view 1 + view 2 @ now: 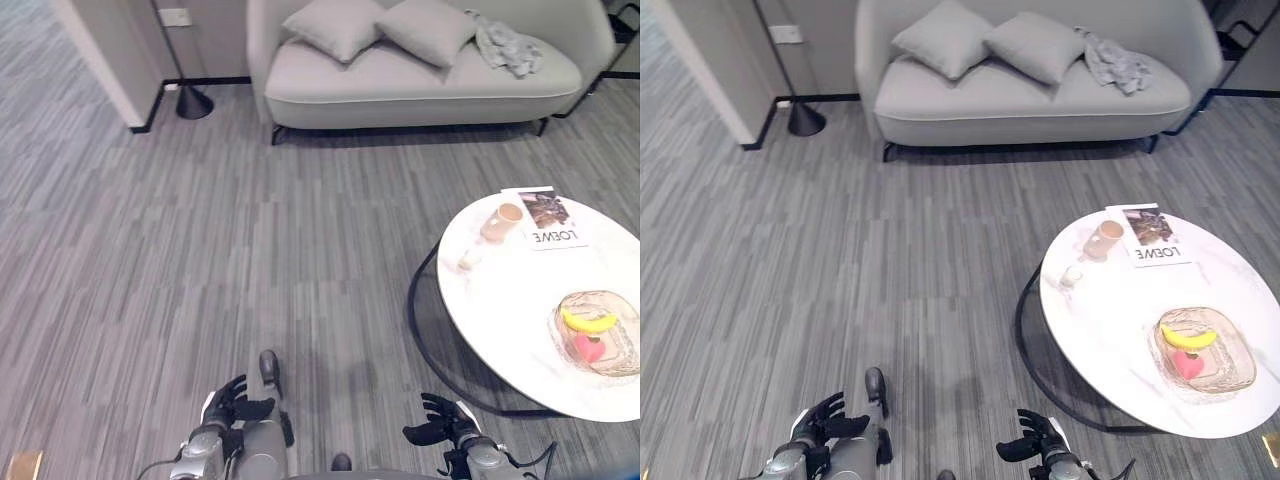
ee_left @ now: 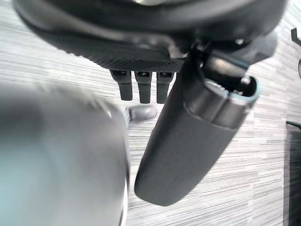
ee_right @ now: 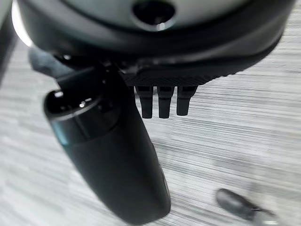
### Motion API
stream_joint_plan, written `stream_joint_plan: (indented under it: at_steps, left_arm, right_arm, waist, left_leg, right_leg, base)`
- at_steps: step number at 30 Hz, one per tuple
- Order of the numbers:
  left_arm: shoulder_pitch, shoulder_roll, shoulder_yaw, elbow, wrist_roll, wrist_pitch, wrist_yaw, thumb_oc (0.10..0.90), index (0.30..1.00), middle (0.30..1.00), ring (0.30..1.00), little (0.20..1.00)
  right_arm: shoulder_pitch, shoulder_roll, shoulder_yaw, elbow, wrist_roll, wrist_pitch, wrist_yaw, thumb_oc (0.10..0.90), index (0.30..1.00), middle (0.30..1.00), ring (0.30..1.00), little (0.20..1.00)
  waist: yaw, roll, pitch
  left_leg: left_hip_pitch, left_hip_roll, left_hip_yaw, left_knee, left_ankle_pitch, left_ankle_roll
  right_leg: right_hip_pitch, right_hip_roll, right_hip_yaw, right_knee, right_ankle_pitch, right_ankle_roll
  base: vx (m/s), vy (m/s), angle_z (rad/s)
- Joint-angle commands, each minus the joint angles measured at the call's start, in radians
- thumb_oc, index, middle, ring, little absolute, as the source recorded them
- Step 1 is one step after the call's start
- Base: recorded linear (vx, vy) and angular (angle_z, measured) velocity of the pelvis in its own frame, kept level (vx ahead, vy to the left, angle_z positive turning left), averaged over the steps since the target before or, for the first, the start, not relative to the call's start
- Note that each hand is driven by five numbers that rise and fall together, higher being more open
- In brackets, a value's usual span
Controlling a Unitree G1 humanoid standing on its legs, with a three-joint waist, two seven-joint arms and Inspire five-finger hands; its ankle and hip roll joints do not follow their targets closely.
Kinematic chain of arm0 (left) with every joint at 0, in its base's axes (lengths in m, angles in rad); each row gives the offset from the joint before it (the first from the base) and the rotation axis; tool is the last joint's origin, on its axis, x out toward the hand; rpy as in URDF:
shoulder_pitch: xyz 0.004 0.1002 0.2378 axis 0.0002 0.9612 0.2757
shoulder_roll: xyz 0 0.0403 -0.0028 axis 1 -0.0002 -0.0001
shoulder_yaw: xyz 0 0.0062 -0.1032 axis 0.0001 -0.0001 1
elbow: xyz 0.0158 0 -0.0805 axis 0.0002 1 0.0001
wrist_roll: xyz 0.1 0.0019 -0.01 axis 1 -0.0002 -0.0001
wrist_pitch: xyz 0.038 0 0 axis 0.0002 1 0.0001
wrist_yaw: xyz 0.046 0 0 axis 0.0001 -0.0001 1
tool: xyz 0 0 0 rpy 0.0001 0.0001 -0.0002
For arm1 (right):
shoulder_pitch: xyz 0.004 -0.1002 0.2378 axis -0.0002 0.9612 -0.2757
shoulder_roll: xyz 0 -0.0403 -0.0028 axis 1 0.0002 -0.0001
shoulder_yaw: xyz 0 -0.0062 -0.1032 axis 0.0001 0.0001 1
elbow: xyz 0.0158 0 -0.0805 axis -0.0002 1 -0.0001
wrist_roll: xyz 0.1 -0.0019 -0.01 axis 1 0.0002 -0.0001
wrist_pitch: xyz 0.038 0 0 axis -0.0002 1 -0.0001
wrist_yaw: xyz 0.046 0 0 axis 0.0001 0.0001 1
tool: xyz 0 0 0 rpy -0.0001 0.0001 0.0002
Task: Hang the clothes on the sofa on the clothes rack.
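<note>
1. I am looking down at a grey striped carpet floor [image 1: 150, 260], with a light grey sofa [image 1: 420, 85] against the far wall.
2. Two grey cushions [image 1: 385, 28] lean side by side on the sofa's seat, towards its left half.
3. The clothes [image 1: 505, 45], a crumpled grey garment, lie on the right end of the sofa, draped against the backrest and down onto the seat, just beside the right-hand cushion.
4. A black floor lamp base [image 1: 193, 102] stands on the carpet near the sofa's left end, beside a wall corner [image 1: 120, 70] that carries a white socket plate [image 1: 174, 17].
5. To my right stands a round white table [image 1: 500, 320] on a black ring frame, well apart from the sofa.
6. On it lie a magazine [image 1: 548, 218] with large dark lettering on its white strip, a pink cup [image 1: 503, 220] just beside it, a small pale object [image 1: 466, 260] near the rim and a glass dish [image 1: 600, 335] holding a banana [image 1: 588, 321] and a pink fruit-like item [image 1: 590, 348].
7. My left hand [image 1: 232, 400] hangs low at the bottom edge, fingers loosely spread and relaxed, holding nothing.
8. My right hand [image 1: 438, 420] sits likewise low near the table's frame, fingers relaxed and apart, also empty.
</note>
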Motion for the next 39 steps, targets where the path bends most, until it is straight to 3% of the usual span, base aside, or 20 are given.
stream_joint_plan:
  at_steps: [1, 3, 4, 6, 7, 8, 9, 10, 14, 17, 20, 23, 24, 25, 26, 27, 28, 32, 35, 39]
  left_arm:
    - [0.01, 0.019, -0.024, -0.026, -0.011, -0.05, -0.025, 0.8, 0.9, 0.9, 0.9, 0.9]
    - [0.014, 0.041, -0.014, -0.038, -0.019, -0.05, -0.029, 0.8, 0.9, 0.9, 0.9, 0.9]
    - [0.005, 0.049, -0.01, -0.032, -0.018, -0.05, -0.027, 0.8, 0.9, 0.9, 0.9, 0.9]
    - [-0.007, 0.053, -0.003, -0.037, -0.024, -0.056, -0.029, 0.8, 0.9, 0.9, 0.9, 0.9]
    - [-0.007, 0.053, -0.002, -0.036, -0.024, -0.056, -0.029, 0.8, 0.9, 0.9, 0.9, 0.9]
    - [-0.011, 0.053, -0.002, -0.034, -0.02, -0.058, -0.027, 0.8, 0.9, 0.9, 0.9, 0.9]
    - [-0.019, 0.058, 0.006, -0.044, -0.018, -0.063, -0.026, 0.8, 0.9, 0.9, 0.9, 0.9]
    - [-0.019, 0.058, 0.006, -0.044, -0.018, -0.063, -0.026, 0.8, 0.9, 0.9, 0.9, 0.9]
    - [-0.046, 0.05, 0.027, 0.001, 0.017, -0.073, -0.03, 0.8, 0.9, 0.9, 0.9, 0.9]
    - [-0.032, 0.039, 0.018, 0.019, 0.039, -0.075, -0.04, 0.8, 0.9, 0.9, 0.9, 0.9]
    - [-0.027, 0.025, 0.014, 0.015, 0.023, -0.072, -0.042, 0.8, 0.9, 0.9, 0.9, 0.9]
    - [-0.015, 0.018, 0.001, -0.019, -0.017, -0.067, -0.053, 0.8, 0.9, 0.9, 0.9, 0.9]
    - [-0.015, 0.018, 0.001, -0.019, -0.017, -0.067, -0.053, 0.8, 0.9, 0.9, 0.9, 0.9]
    - [-0.01, 0.01, -0.004, -0.017, -0.038, -0.056, -0.049, 0.8, 0.9, 0.9, 0.9, 0.9]
    - [0.001, 0.007, -0.001, -0.01, -0.04, -0.057, -0.054, 0.8, 0.9, 0.9, 0.9, 0.9]
    - [0.015, 0.006, -0.002, -0.025, -0.033, -0.057, -0.053, 0.8, 0.9, 0.9, 0.9, 0.9]
    - [0.023, 0.004, 0.009, -0.045, -0.04, -0.06, -0.04, 0.8, 0.9, 0.9, 0.9, 0.9]
    - [0.034, -0.001, 0.025, -0.031, -0.062, -0.058, -0.043, 0.8, 0.9, 0.9, 0.9, 0.9]
    - [0.053, 0.01, 0.051, -0.007, -0.055, -0.057, -0.042, 0.8, 0.9, 0.9, 0.9, 0.9]
    - [0.052, 0.01, 0.051, -0.007, -0.055, -0.057, -0.042, 0.8, 0.9, 0.9, 0.9, 0.9]
  right_arm:
    - [0.018, -0.013, -0.013, -0.107, 0.017, -0.05, 0.023, 0.8, 0.9, 0.9, 0.9, 0.9]
    - [0.006, -0.018, -0.014, -0.142, 0.005, -0.047, 0.029, 0.8, 0.9, 0.9, 0.9, 0.9]
    - [-0.002, -0.02, -0.014, -0.161, 0.003, -0.052, 0.027, 0.8, 0.9, 0.9, 0.9, 0.9]
    - [0.008, -0.022, -0.017, -0.205, 0.006, -0.053, 0.029, 0.8, 0.9, 0.9, 0.9, 0.9]
    - [0.009, -0.022, -0.017, -0.206, 0.006, -0.052, 0.03, 0.8, 0.9, 0.9, 0.9, 0.9]
    - [0.013, -0.029, -0.02, -0.233, 0.004, -0.052, 0.034, 0.8, 0.9, 0.9, 0.9, 0.9]
    - [0.016, -0.039, -0.026, -0.269, 0.01, -0.052, 0.032, 0.8, 0.9, 0.9, 0.9, 0.9]
    - [0.016, -0.039, -0.026, -0.269, 0.01, -0.052, 0.032, 0.8, 0.9, 0.9, 0.9, 0.9]
    - [0.026, -0.046, -0.036, -0.279, 0.004, -0.047, 0.03, 0.8, 0.9, 0.9, 0.9, 0.9]
    - [0.058, -0.055, -0.041, -0.268, 0.01, -0.051, 0.041, 0.8, 0.9, 0.9, 0.9, 0.9]
    - [0.066, -0.068, -0.054, -0.248, 0.01, -0.049, 0.043, 0.8, 0.9, 0.9, 0.9, 0.9]
    - [0.083, -0.089, -0.077, -0.262, 0.05, -0.053, 0.039, 0.8, 0.9, 0.9, 0.9, 0.9]
    - [0.083, -0.089, -0.077, -0.262, 0.05, -0.053, 0.039, 0.8, 0.9, 0.9, 0.9, 0.9]
    - [0.06, -0.109, -0.076, -0.25, 0.062, -0.04, 0.023, 0.8, 0.9, 0.9, 0.9, 0.9]
    - [0.071, -0.103, -0.077, -0.27, 0.066, -0.042, 0.032, 0.8, 0.9, 0.9, 0.9, 0.9]
    - [0.076, -0.101, -0.077, -0.275, 0.065, -0.048, 0.032, 0.8, 0.9, 0.9, 0.9, 0.9]
    - [0.065, -0.099, -0.075, -0.247, 0.055, -0.056, 0.018, 0.8, 0.9, 0.9, 0.9, 0.9]
    - [0.076, -0.091, -0.077, -0.237, 0.034, -0.053, 0.022, 0.8, 0.9, 0.9, 0.9, 0.9]
    - [0.085, -0.071, -0.066, -0.237, 0.005, -0.053, 0.029, 0.8, 0.9, 0.9, 0.9, 0.9]
    - [0.084, -0.072, -0.066, -0.237, 0.005, -0.052, 0.029, 0.8, 0.9, 0.9, 0.9, 0.9]
  waist:
    - [0.045, -0.024, -0.051]
    - [0.027, -0.01, -0.026]
    - [0.012, 0.001, -0.011]
    - [-0.01, 0.021, 0.007]
    - [-0.011, 0.022, 0.008]
    - [-0.033, 0.039, 0.018]
    - [-0.062, 0.04, 0.031]
    - [-0.063, 0.042, 0.033]
    - [-0.134, 0.029, 0.033]
    - [-0.137, 0.035, 0.009]
    - [-0.134, 0.048, 0.015]
    - [-0.127, 0.03, 0.027]
    - [-0.128, 0.028, 0.025]
    - [-0.077, 0.003, 0.061]
    - [-0.059, -0.002, 0.054]
    - [-0.042, 0.008, 0.045]
    - [-0.009, 0.034, 0.034]
    - [-0.023, 0.051, 0.014]
    - [-0.019, 0.022, -0.032]
    - [-0.018, 0.023, -0.034]
  left_leg:
    - [0.061, -0.007, -0.026, 0.009, 0.025, -0.025]
    - [0.172, -0.055, -0.008, 0.008, -0.063, 0.04]
    - [0.216, -0.056, -0.016, 0.008, -0.108, 0.045]
    - [0.274, -0.051, -0.027, 0.008, -0.152, 0.042]
    - [0.276, -0.051, -0.028, 0.008, -0.153, 0.041]
    - [0.297, -0.04, -0.033, 0.008, -0.158, 0.039]
    - [0.342, -0.04, -0.04, 0.008, -0.189, 0.021]
    - [0.345, -0.038, -0.041, 0.008, -0.19, 0.02]
    - [0.455, -0.06, -0.097, 0.008, -0.278, -0.018]
    - [0.516, -0.059, -0.141, 0.008, -0.292, -0.023]
    - [0.51, -0.021, -0.143, 0.144, -0.199, -0.062]
    - [0.328, 0.074, -0.075, 0.6, -0.056, -0.119]
    - [0.324, 0.072, -0.075, 0.6, -0.054, -0.118]
    - [0.141, 0.118, -0.026, 0.811, -0.046, -0.112]
    - [0.105, 0.129, 0.003, 0.649, -0.057, -0.102]
    - [0.117, 0.116, 0.015, 0.357, -0.058, -0.087]
    - [0.079, 0.113, -0.039, 0.008, 0.005, -0.102]
    - [0.085, 0.132, 0.0, 0.008, 0.022, -0.115]
    - [0.152, 0.09, 0.027, 0.008, 0.019, -0.087]
    - [0.149, 0.092, 0.028, 0.008, 0.02, -0.088]
  right_leg:
    - [-0.017, -0.159, -0.019, 0.277, 0.277, 0.11]
    - [-0.189, -0.242, -0.039, 0.621, 0.491, 0.11]
    - [-0.268, -0.285, -0.072, 0.683, 0.458, 0.121]
    - [-0.345, -0.303, -0.141, 0.622, 0.347, 0.095]
    - [-0.343, -0.303, -0.143, 0.623, 0.344, 0.094]
    - [-0.401, -0.267, -0.174, 0.542, 0.319, 0.071]
    - [-0.43, -0.221, -0.18, 0.346, 0.308, 0.09]
    - [-0.425, -0.219, -0.182, 0.342, 0.309, 0.09]
    - [-0.565, -0.096, -0.063, -0.017, 0.377, 0.159]
    - [-0.52, -0.081, -0.063, -0.017, 0.387, 0.138]
    - [-0.45, -0.074, -0.081, -0.014, 0.409, 0.112]
    - [-0.339, -0.065, -0.113, -0.017, 0.335, 0.05]
    - [-0.342, -0.068, -0.114, -0.017, 0.336, 0.05]
    - [-0.218, -0.048, -0.086, -0.017, 0.243, -0.001]
    - [-0.183, -0.05, -0.079, -0.017, 0.215, 0.007]
    - [-0.153, -0.05, -0.084, -0.017, 0.187, 0.023]
    - [-0.096, -0.029, -0.096, -0.017, 0.14, 0.037]
    - [-0.051, -0.009, -0.082, -0.017, 0.113, 0.041]
    - [0.003, -0.065, -0.042, 0.013, 0.111, 0.062]
    - [0.0, -0.063, -0.04, 0.014, 0.112, 0.061]
  base:
    - [0.37, 0.144, -0.72]
    - [0.69, 0.352, -0.4]
    - [0.66, 0.318, -0.07]
    - [0.4, 0.089, 0.12]
    - [0.29, -0.012, 0.25]
    - [0.42, -0.123, 0.36]
    - [0.41, -0.119, 0.38]
    - [0.47, -0.156, 0.59]
    - [0.56, -0.168, 0.5]
    - [0.61, -0.251, 0.66]
    - [0.39, -0.237, 0.65]
    - [0.32, -0.366, 0.45]
    - [0.56, -0.426, -0.12]
    - [0.73, -0.355, -0.16]
    - [1.0, -0.301, -0.45]
    - [0.96, 0.073, -0.57]
    - [0.69, 0.108, -1.38]
    - [0.47, 0.076, -1.05]
    - [0.39, 0.128, -0.55]
    - [0.07, 0.023, -0.17]
